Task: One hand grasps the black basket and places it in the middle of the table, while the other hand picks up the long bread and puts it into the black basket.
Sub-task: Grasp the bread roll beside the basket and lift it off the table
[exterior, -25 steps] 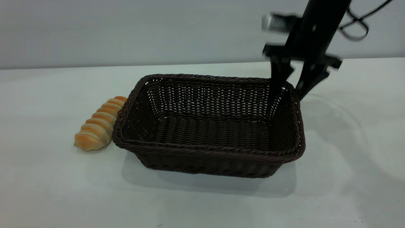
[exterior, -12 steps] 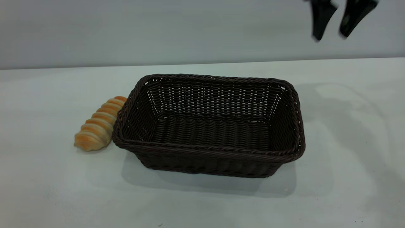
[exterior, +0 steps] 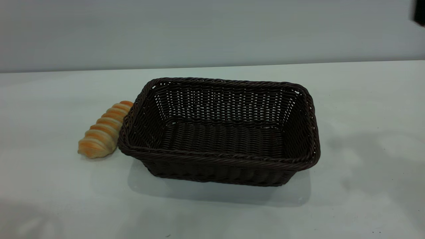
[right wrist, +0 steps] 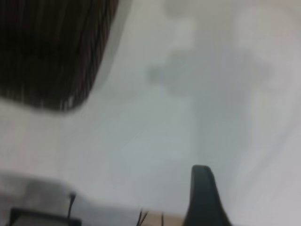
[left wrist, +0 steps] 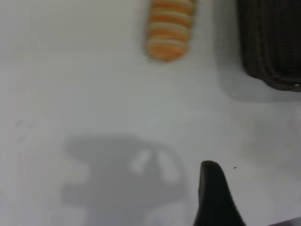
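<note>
Right gripper (exterior: 419, 13) risen nearly out of view, black basket (exterior: 219, 132) unmoved

right arm (exterior: 419, 13): only a dark sliver at exterior view's top right edge, raised high | right gripper: one dark finger (right wrist: 203, 197) seen in its wrist view, other hidden | left gripper: one finger (left wrist: 214, 195) seen above worktop, other hidden

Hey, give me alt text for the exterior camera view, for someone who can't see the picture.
A large black basket stands empty in the middle of a white table, and the long bread lies on the table against the basket's left end. No gripper works in the scene; only a dark scrap of the right arm shows at the top right edge.
</note>
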`<move>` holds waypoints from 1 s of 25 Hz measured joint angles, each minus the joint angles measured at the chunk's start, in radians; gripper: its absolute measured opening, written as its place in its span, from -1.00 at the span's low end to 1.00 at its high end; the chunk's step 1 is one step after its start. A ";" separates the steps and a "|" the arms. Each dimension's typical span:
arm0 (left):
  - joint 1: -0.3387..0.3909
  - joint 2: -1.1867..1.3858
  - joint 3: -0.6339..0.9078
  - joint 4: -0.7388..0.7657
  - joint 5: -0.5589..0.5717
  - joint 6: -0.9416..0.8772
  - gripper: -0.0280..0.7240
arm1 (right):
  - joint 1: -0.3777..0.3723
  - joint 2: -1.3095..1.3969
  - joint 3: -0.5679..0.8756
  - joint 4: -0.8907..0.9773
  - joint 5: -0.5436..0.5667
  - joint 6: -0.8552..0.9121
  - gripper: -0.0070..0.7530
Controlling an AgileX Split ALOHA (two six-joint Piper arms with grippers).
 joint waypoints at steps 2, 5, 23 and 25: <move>0.000 0.084 0.000 -0.091 -0.046 0.107 0.32 | 0.000 -0.117 0.098 0.027 0.002 0.000 0.43; 0.000 0.219 -0.003 -0.194 -0.134 0.257 0.32 | 0.000 -0.259 0.204 0.052 0.002 0.000 0.43; 0.001 0.960 -0.438 -0.328 -0.301 0.653 0.32 | 0.000 -0.412 0.257 0.073 -0.004 -0.027 0.43; 0.000 1.025 -0.465 -0.342 -0.312 0.678 0.32 | 0.000 -0.412 0.257 0.077 -0.004 -0.028 0.43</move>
